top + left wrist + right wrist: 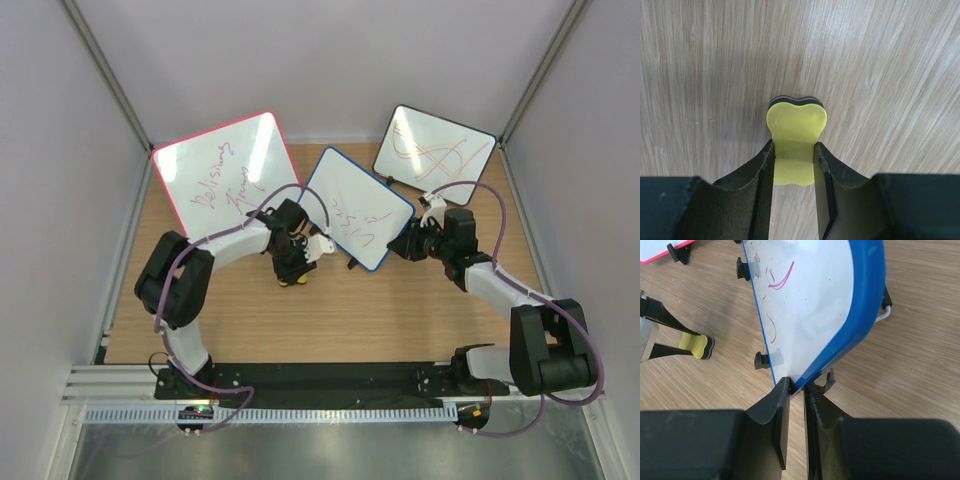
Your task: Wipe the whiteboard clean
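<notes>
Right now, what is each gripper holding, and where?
Right gripper: whiteboard, by its blue frame's edge. Left gripper: jaws flank the yellow eraser at its narrow waist; it is gripped.

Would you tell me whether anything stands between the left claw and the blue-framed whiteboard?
Nothing visible does: only bare wooden tabletop separates the left claw, gripping a yellow foam eraser, from the blue-framed whiteboard.

Three boards stand on the one wooden bench (400, 320): one pink-framed board (225, 170) at the upper left of the top view, one blue-framed whiteboard (355, 205) in the middle and one black-framed board (435, 148) at the upper right. There is one yellow eraser (796, 125). Two arms rise from the bottom edge, each with one two-fingered hand: the left hand (297, 265) and the right hand (405, 243).
</notes>
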You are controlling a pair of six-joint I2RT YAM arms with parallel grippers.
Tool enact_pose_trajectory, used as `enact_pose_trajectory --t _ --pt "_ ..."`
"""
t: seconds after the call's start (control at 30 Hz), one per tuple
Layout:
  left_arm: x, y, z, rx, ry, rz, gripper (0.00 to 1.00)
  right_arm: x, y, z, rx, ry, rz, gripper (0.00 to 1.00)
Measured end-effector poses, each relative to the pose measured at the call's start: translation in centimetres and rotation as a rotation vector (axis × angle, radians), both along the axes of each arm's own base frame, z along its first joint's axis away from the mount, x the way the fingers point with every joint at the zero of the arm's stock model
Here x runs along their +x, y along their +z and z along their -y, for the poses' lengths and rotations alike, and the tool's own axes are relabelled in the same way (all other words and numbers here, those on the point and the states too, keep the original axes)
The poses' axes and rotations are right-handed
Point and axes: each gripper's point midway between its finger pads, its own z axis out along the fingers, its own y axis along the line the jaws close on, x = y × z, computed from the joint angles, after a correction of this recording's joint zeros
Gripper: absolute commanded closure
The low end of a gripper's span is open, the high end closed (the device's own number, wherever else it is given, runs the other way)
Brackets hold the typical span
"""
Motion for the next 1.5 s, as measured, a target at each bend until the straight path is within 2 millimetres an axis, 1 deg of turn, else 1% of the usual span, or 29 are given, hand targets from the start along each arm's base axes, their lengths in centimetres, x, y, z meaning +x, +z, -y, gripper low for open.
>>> enact_pose_trajectory --t 0.1,0.17,0.33,0.43,0.53,0.67,0.73,0.8,0.87,0.93,1.0,1.07,1.23,1.37,1.43,1.5 --pt "-0.1 0.4 0.0 -0.006 0.034 -0.009 1.0 0.0 0.0 0.0 0.0 0.0 0.0 0.99" --pt "0.0 1.2 0.1 -0.026 0.072 -0.003 1.0 0.0 0.0 0.0 0.0 0.0 0.0 0.99" --pt "2.0 4.9 0.7 -0.132 0.194 0.075 1.0 0.0 0.0 0.0 -0.001 0.0 0.0 0.99" --pt "4.3 7.2 1.8 -0.212 0.272 0.15 1.0 0.0 0.0 -0.1 -0.002 0.001 0.001 0.99" --pt "7.4 9.2 3.3 -0.286 0.347 0.225 1.0 0.0 0.0 -0.1 -0.003 0.004 0.003 0.99" --pt "12.1 11.4 5.5 -0.374 0.444 0.318 1.0 0.0 0.1 -0.2 -0.005 0.006 0.006 0.99" --pt "14.2 11.8 6.2 -0.405 0.486 0.362 1.0 0.0 0.1 -0.2 -0.007 0.006 0.007 0.99" --pt "15.6 11.6 6.6 -0.411 0.515 0.392 1.0 0.0 0.1 -0.2 -0.008 0.008 0.008 0.99" --pt "16.7 11.1 7.1 -0.411 0.539 0.409 1.0 0.1 0.1 -0.2 -0.009 0.007 0.009 0.99" --pt "17.4 10.2 7.8 -0.401 0.549 0.417 1.0 0.1 0.1 -0.2 -0.01 0.007 0.007 0.99" --pt "17.5 9.1 8.5 -0.387 0.549 0.415 1.0 0.1 0.1 -0.2 -0.011 0.006 0.007 0.99" --pt "16.9 8.1 9.3 -0.37 0.542 0.407 1.0 0.0 -0.1 -0.1 -0.015 -0.001 -0.003 0.99" --pt "14.8 7.8 12.2 -0.38 0.487 0.402 1.0 0.1 -0.3 0.0 -0.019 -0.01 -0.014 0.99" --pt "12.1 7.3 14.9 -0.39 0.419 0.381 1.0 0.1 -0.4 0.2 -0.024 -0.018 -0.017 0.99" --pt "11.3 7.1 15.6 -0.392 0.403 0.373 1.0 0.1 -0.4 0.2 -0.026 -0.022 -0.019 0.99" --pt "11.1 7.1 15.8 -0.393 0.399 0.371 1.0 0.1 -0.4 0.2 -0.026 -0.023 -0.019 0.99"
